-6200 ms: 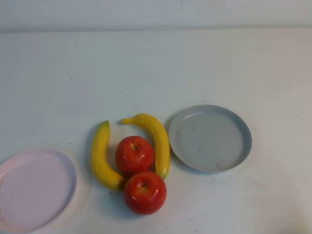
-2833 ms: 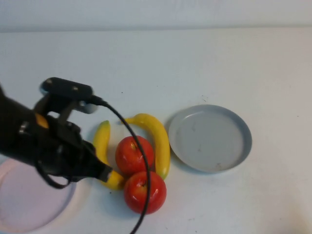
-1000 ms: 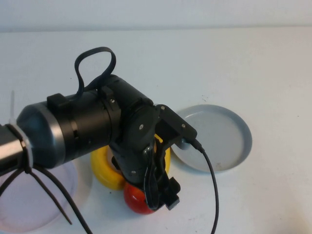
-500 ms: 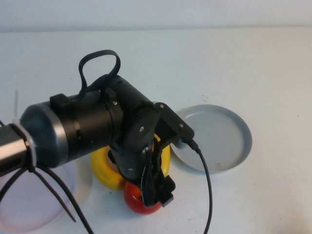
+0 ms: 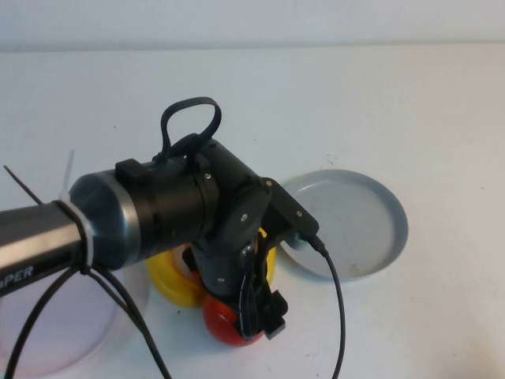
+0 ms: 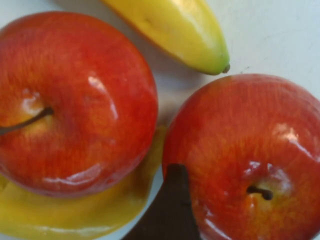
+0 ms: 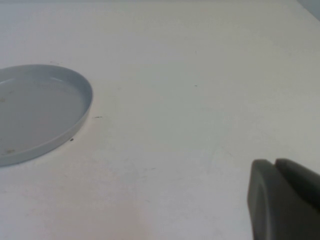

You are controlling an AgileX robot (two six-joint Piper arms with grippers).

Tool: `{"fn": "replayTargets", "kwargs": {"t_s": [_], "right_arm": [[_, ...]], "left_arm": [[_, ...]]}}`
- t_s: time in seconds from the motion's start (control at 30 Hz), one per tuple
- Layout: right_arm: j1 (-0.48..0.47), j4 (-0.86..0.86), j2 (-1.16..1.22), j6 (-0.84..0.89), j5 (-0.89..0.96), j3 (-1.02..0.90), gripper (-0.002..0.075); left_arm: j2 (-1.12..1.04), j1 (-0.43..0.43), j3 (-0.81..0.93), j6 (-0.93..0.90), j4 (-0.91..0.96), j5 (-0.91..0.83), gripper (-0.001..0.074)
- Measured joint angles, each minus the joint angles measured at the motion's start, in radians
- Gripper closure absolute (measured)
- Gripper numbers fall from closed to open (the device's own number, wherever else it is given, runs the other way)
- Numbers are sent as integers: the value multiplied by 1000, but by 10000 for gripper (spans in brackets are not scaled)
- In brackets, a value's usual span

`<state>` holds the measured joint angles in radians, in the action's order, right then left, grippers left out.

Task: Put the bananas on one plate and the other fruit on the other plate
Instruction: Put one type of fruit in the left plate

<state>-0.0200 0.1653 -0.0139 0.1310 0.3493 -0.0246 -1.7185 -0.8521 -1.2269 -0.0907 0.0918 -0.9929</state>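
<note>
Two red apples lie touching in the left wrist view, one (image 6: 75, 100) farther off and one (image 6: 245, 160) close under the camera. My left gripper (image 6: 252, 195) hangs open astride the close apple, one dark finger (image 6: 167, 210) down in the gap between the two. A banana (image 6: 175, 30) lies beyond them and a second banana (image 6: 65, 210) curves under the farther apple. From above, the left gripper (image 5: 264, 316) covers most of the fruit; part of one apple (image 5: 221, 328) and of both bananas show. The grey-blue plate (image 5: 347, 225) and the pink plate (image 5: 47, 324) hold nothing. My right gripper (image 7: 275, 162) is shut, off beside the grey-blue plate (image 7: 85, 100).
The left arm's thick black forearm (image 5: 150, 213) and its cables (image 5: 335, 308) stretch over the table's near left and partly hide the pink plate. Bare white tabletop (image 5: 316, 103) lies behind the fruit and to the right of the grey-blue plate.
The left arm has moved well to the right and slightly down to above the fruit, its gripper now over the front apple. The right gripper has not moved.
</note>
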Motion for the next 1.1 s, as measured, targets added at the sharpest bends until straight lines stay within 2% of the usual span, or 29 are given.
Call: {"fn": "replayTargets", "kwargs": {"t_s": [0.33, 0.57, 1.1], "right_arm": [[0, 0, 0, 0, 0, 0, 742], [0, 0, 0, 0, 0, 0, 742], [0, 6, 0, 0, 0, 0, 742]], "left_arm": [[-4, 0, 0, 0, 0, 10, 146], [-4, 0, 0, 0, 0, 13, 231], [21, 0, 0, 0, 0, 5, 235]]}}
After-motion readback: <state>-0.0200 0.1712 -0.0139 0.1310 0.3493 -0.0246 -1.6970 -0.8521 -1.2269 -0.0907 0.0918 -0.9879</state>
